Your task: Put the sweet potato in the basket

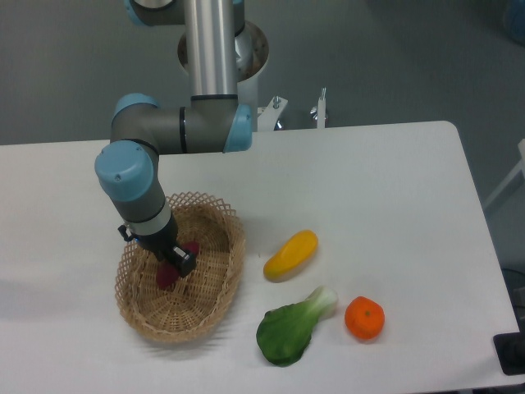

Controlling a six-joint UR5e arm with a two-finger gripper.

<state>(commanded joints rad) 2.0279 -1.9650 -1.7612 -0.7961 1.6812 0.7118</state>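
The sweet potato [167, 277], reddish-purple, lies inside the tan wicker basket [220, 283] at the front left of the table; only its ends show beside the gripper. My gripper [178, 263] points down into the basket, right at the sweet potato. Its fingers are dark and partly hide the tuber. I cannot tell whether the jaws are closed on it or apart.
A yellow squash [290, 255] lies to the right of the basket. A green bok choy [292, 328] and a round orange fruit [364, 318] lie near the front edge. The arm's base [221, 49] stands at the table's back edge.
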